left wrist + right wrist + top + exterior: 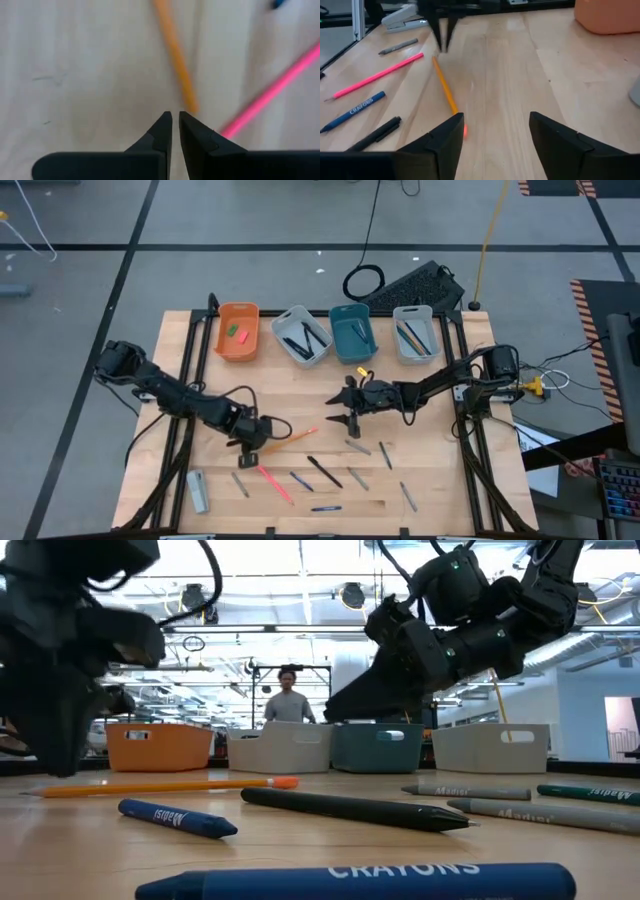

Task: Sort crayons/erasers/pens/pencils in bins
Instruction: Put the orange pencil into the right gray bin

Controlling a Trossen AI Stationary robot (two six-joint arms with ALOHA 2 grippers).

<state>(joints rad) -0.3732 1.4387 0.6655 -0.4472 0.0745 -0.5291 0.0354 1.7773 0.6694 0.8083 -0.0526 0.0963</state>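
Your left gripper (250, 450) hangs low over the table (180, 380) with its fingers nearly together and holding nothing, just beside the near end of the orange pencil (288, 439) and the pink pencil (274, 482). Behind it, the orange bin (238, 332) holds the green eraser (232, 330) and the pink-red eraser (240, 336), then come a grey-white bin (302, 335), the teal bin (351, 333) and another grey-white bin (414, 333). Your right gripper (345, 405) hovers mid-table, fingers spread wide and empty, with crayons and pens scattered on the wood in front.

A grey stapler (198, 491) is seen at the table's (440, 510) near-left corner, a person (288, 700) standing beyond the far edge.
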